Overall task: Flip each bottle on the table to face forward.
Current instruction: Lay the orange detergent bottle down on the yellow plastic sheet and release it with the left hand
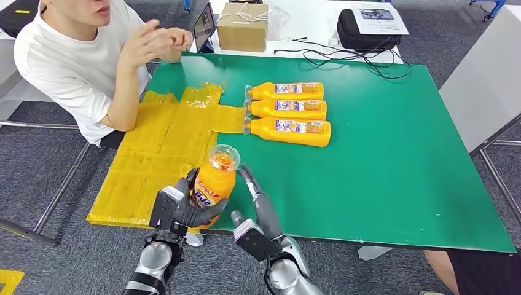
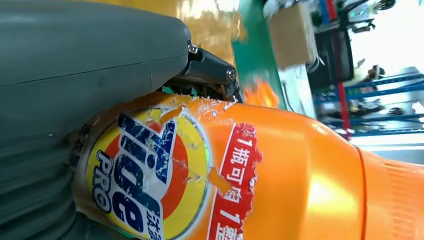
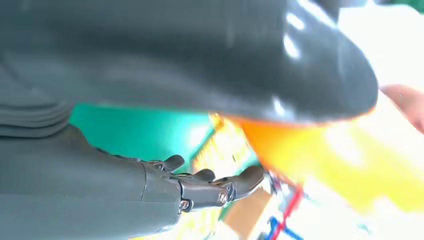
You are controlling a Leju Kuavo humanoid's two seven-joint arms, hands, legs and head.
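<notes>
Glossy orange plastic bottle (image 2: 300,170) wears a scuffed, torn paper label (image 2: 150,180); the green table (image 1: 381,172) looks matt and smooth.

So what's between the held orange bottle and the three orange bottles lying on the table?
Bare green tabletop in the head view, from held bottle to three lying bottles.

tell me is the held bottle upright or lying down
Upright: the bottle stands cap-up in the left hand, unlike the three bottles lying flat.
</notes>
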